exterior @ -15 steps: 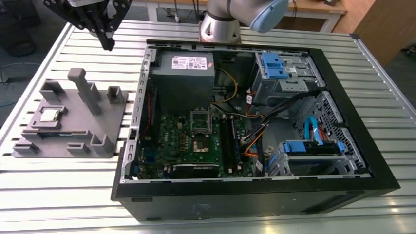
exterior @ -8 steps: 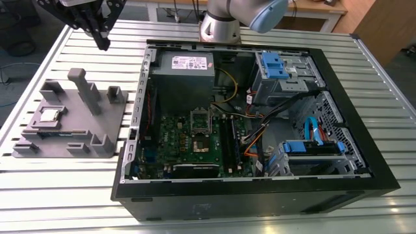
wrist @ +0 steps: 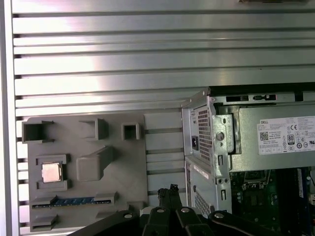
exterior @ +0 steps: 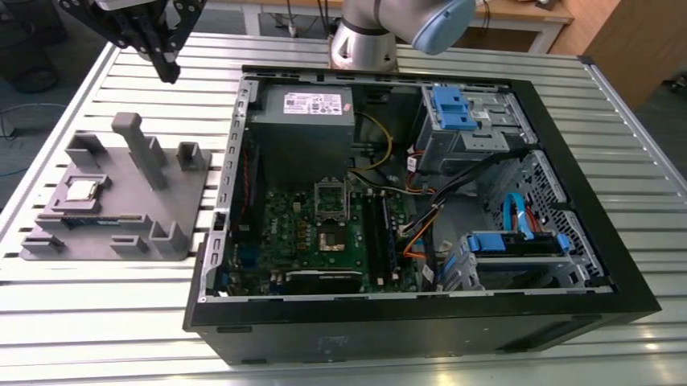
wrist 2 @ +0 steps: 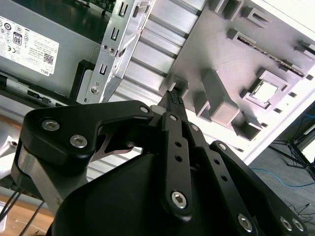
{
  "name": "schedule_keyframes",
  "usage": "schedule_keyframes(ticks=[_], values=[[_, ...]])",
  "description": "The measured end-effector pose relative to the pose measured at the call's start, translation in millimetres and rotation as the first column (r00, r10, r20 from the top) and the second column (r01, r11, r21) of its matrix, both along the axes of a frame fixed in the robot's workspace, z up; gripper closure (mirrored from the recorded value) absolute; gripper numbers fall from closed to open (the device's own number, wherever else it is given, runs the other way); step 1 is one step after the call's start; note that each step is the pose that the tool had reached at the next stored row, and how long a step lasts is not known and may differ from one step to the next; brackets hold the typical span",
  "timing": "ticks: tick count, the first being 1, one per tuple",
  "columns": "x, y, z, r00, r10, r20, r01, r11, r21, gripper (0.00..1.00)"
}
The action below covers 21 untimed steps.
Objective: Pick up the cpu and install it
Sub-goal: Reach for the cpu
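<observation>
The hand [exterior: 169, 74] hangs above the slatted desk [exterior: 96, 322], its fingers drawn narrow, the tips together with nothing between them in both wrist views. Near it lies a grey fixture tray [exterior: 172, 201]. The cpu [exterior: 84, 190] sits in a square pocket of that tray, well apart from the hand. A bluish strip [wrist: 74, 201] fills another slot, too small to identify. The open computer case [exterior: 429, 330] holds a green motherboard [exterior: 290, 233]. The exterior view cuts off the hand's upper part.
</observation>
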<state>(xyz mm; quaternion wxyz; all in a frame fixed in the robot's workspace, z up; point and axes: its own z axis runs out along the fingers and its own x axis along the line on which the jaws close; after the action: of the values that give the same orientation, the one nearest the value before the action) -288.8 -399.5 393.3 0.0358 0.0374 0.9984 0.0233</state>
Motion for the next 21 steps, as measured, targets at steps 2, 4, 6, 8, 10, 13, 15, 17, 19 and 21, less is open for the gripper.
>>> schedule_keyframes(ticks=[2, 4, 6, 8, 10, 13, 15, 17, 19, 21], values=[[-0.5, 0.0, 0.0, 1.0000, 0.000, 0.0001, 0.000, 1.0000, 0.0000, 0.89], [-1.0, 0.0, -0.1, 1.0000, 0.000, 0.0003, 0.000, 1.0000, 0.0000, 0.89], [-1.6, 0.0, -0.2, 1.0000, 0.000, 0.0004, 0.000, 1.0000, 0.0000, 0.89], [-2.4, 0.0, -0.2, 1.0000, 0.000, 0.0005, 0.000, 1.0000, 0.0000, 0.89], [-3.3, 0.0, -0.3, 1.0000, 0.000, 0.0008, 0.000, 1.0000, 0.0000, 0.89], [-4.6, 0.0, -0.3, 1.0000, 0.000, 0.0012, 0.000, 1.0000, -0.0001, 0.89], [-5.5, 0.0, -0.3, 1.0000, 0.000, 0.0016, 0.000, 1.0000, -0.0001, 0.89], [-6.1, 0.0, -0.4, 1.0000, 0.000, 0.0019, 0.000, 1.0000, 0.0000, 0.89], [-6.5, 0.0, -0.4, 1.0000, 0.000, 0.0019, 0.000, 1.0000, 0.0000, 0.89], [-6.8, 0.0, -0.4, 1.0000, 0.000, 0.0019, 0.000, 1.0000, 0.0000, 0.89]])
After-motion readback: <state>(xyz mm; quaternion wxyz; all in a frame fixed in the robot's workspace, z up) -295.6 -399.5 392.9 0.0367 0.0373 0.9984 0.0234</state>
